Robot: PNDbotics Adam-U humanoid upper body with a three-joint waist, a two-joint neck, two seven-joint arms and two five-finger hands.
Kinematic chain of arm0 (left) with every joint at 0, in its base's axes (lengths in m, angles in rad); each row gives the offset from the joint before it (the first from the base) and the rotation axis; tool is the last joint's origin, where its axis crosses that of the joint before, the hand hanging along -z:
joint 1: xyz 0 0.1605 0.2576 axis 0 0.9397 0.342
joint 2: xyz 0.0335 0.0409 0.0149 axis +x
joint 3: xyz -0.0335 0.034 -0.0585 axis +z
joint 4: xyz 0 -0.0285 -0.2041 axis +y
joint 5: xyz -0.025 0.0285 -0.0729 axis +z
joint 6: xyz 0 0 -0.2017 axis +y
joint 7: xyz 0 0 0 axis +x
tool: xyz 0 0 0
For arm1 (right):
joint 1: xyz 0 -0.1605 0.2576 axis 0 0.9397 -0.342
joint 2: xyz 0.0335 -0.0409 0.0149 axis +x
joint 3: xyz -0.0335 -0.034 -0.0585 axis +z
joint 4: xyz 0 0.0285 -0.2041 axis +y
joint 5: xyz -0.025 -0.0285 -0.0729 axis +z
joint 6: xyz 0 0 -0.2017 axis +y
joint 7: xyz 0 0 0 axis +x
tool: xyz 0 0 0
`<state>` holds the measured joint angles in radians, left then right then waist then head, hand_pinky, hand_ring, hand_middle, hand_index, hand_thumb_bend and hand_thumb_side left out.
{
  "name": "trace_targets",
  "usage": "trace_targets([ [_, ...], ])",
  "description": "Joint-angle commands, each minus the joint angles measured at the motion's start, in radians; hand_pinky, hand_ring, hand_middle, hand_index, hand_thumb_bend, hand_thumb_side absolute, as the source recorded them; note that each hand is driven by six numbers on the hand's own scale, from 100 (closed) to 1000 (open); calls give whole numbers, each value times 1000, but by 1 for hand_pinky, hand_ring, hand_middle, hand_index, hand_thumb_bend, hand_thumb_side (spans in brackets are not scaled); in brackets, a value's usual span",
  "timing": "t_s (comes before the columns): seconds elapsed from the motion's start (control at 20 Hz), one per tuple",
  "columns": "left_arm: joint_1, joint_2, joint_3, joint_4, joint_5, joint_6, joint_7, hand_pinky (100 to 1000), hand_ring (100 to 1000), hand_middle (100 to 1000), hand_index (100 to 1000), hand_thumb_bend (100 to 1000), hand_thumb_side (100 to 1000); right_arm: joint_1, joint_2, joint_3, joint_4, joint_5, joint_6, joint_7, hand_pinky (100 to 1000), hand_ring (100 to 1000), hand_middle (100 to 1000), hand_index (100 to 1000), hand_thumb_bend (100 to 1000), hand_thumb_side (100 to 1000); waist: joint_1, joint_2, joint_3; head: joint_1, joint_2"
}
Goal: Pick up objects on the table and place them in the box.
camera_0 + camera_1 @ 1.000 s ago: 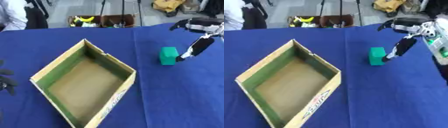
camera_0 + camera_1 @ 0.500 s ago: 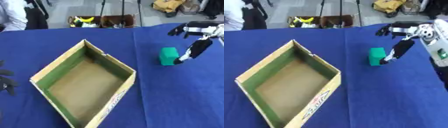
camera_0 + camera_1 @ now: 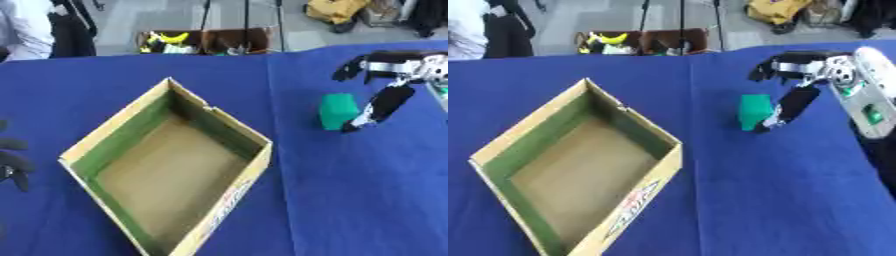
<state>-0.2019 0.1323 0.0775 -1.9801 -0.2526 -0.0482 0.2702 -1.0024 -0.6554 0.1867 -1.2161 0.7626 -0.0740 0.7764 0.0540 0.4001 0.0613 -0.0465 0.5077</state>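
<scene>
right hand spread open, thumb against green block

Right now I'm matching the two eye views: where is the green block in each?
Left eye view: green block right of centre, upper half, beside the right hand.
Right eye view: the block sits nearer centre, again left of the hand.
Shared landmark: the box, whose right corner points toward the block.
</scene>
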Motion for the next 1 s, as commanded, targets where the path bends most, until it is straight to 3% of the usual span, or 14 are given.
trace_targets([
  [0.05,-8,10,0,-20,4,-2,-2,211,388,506,786,150,905,-12,-12,0,-1,12,5,-2,768,899,817,896,638,329,-1,-18,1,-3,-13],
  [0.65,-9,8,-3,-20,6,-3,-4,209,388,506,787,150,905,-13,6,13,43,60,9,-39,760,886,804,883,531,343,1,-14,6,-10,-17],
  [0.85,-9,8,-4,-20,6,-3,-7,208,387,506,787,150,905,-20,13,13,71,72,8,-51,755,878,793,874,440,363,1,-12,9,-13,-18],
  [1.0,-9,7,-5,-20,7,-3,-8,208,387,506,787,149,905,-23,17,10,82,72,11,-74,745,861,775,855,297,364,2,-9,10,-13,-17],
])
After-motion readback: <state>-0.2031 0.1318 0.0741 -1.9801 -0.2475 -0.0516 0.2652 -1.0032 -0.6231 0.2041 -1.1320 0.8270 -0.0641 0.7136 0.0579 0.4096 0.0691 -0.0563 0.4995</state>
